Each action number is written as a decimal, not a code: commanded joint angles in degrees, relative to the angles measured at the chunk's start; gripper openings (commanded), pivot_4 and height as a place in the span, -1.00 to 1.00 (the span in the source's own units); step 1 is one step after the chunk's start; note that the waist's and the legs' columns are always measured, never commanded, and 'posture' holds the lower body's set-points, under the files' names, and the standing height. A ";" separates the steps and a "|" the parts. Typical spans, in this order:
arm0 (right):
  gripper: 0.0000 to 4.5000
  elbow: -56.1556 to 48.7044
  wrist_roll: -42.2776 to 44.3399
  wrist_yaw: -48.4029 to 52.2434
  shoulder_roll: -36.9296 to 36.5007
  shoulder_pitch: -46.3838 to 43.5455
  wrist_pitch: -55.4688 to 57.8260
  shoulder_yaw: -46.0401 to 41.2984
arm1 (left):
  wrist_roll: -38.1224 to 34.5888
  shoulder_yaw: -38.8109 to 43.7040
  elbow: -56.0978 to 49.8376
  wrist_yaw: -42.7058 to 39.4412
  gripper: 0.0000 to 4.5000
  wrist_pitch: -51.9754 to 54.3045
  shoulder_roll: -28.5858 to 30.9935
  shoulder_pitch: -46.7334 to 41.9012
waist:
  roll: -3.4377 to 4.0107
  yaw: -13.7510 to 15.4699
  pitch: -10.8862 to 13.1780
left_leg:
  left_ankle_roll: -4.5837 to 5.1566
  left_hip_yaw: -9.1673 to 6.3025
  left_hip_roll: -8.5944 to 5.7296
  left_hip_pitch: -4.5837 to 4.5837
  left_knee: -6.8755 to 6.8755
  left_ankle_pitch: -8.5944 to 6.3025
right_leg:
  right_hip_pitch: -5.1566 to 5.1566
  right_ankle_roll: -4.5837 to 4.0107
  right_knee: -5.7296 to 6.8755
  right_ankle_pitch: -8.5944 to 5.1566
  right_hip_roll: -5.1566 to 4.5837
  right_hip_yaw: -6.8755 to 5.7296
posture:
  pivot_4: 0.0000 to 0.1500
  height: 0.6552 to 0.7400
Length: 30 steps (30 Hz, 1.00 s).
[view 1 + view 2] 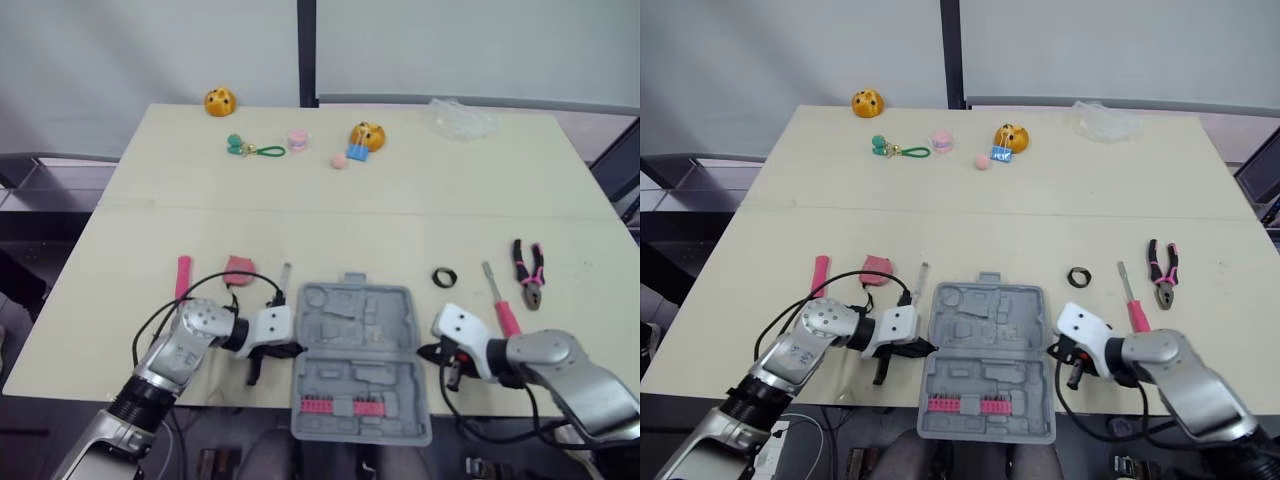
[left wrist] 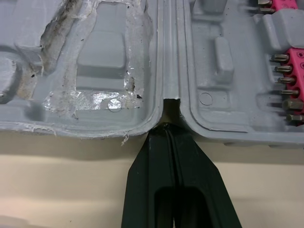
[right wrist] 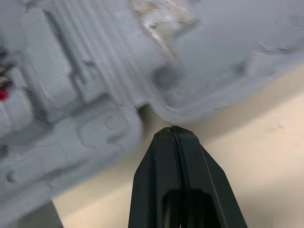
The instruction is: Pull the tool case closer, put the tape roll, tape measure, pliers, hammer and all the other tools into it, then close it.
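My left pincer (image 2: 167, 132), pressed together, is touching the hinge notch of the open tool case (image 1: 358, 338); my right pincer (image 3: 174, 130), likewise pressed together, is nosing its opposite end.

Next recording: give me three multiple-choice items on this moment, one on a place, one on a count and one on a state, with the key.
1. Where do the pliers lie?
A. inside the case
B. on the table, to the case's right
C. on the floor

2. How many orange toys sit at the table's far side?
A. one
B. two
C. four

3. How is the case?
A. shut and latched
B. standing on edge
C. open and lying flat

Key:
1 B: the pliers rest on bare table, beyond the screwdriver.
2 B: one sits at the far edge, and another sits nearer the middle.
3 C: both moulded halves face up.
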 commanded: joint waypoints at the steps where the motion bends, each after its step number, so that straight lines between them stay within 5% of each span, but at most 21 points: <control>1: -1.00 -2.19 2.34 1.34 -2.35 3.54 -0.81 -7.71 | -4.62 6.43 -4.14 -0.07 -0.99 -0.98 4.22 4.11 | -0.01 -0.28 0.01 | 0.00 -0.02 0.03 -0.03 -0.01 0.00 | -0.01 0.00 -0.02 0.00 0.00 0.02 | 1.00 1.00; 6: -1.00 -3.29 11.41 4.42 -0.51 12.83 1.21 -29.84 | -24.14 26.32 -12.39 -3.56 -0.99 7.95 9.68 16.18 | 0.01 -0.48 0.03 | -0.07 -0.05 0.15 -0.02 -0.08 -0.04 | -0.04 -0.09 -0.05 -0.05 -0.02 0.27 | 1.00 1.00; 8: -0.77 -1.33 13.38 6.39 -0.25 16.50 1.02 -38.12 | -29.13 34.35 -10.32 -2.51 -0.76 13.27 11.28 19.79 | 0.01 -0.24 0.03 | -0.07 -0.12 0.15 -0.01 -0.06 -0.04 | 0.04 -0.08 -0.09 -0.05 -0.05 0.29 | 1.00 1.00; 16: 0.91 17.71 8.78 6.37 -1.64 23.30 -8.50 -54.66 | -26.85 52.27 12.59 4.79 0.90 6.73 16.76 24.75 | -0.02 -0.14 0.02 | 0.00 -0.22 0.07 0.07 -0.13 -0.18 | 0.17 -0.08 -0.27 -0.04 -0.04 0.33 | 1.00 1.00; 22: 1.00 28.89 7.25 4.18 -2.82 20.74 -15.43 -57.26 | -25.17 55.18 21.77 9.61 0.95 0.17 17.85 24.25 | -0.01 -0.70 0.02 | -0.01 0.09 0.05 0.19 -0.25 -0.19 | 0.05 -0.10 -0.23 -0.05 -0.55 0.43 | 1.00 1.00; 30: 1.00 26.82 9.16 1.64 -1.30 16.02 -15.33 -54.53 | -25.86 52.71 15.38 11.32 0.95 0.99 15.64 25.49 | 0.00 -1.63 0.02 | -0.03 0.16 0.02 0.28 -0.42 -0.19 | 0.01 -0.12 -0.12 -0.06 -0.67 0.44 | 1.00 1.00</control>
